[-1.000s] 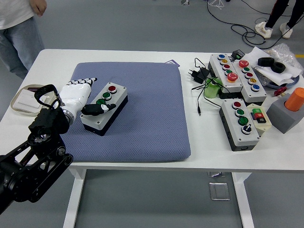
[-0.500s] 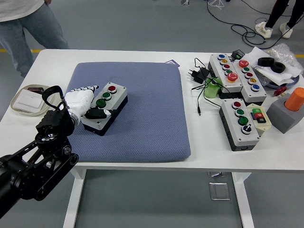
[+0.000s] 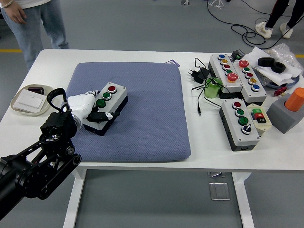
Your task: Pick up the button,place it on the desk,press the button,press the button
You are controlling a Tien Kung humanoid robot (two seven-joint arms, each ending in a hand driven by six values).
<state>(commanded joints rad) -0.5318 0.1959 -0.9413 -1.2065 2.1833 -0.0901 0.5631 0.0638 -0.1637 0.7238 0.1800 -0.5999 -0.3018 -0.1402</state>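
Note:
A grey button box with a black base lies on the blue pad, left of its middle. On its top are a red button and two green ones. My left hand, white with a black thumb, is closed around the box's near end. The white fingers lie along the box's left side, and the thumb crosses its near top. The box rests flat on the pad. My right arm is out of view.
A shallow tray with a white card sits at the table's left edge. At the right are several other button boxes, black cables and an orange cylinder on a grey block. A person stands at the far left corner.
My left hand slid toward the box's near end and its thumb moved down across that end. The box stayed in place. The person walked to the right.

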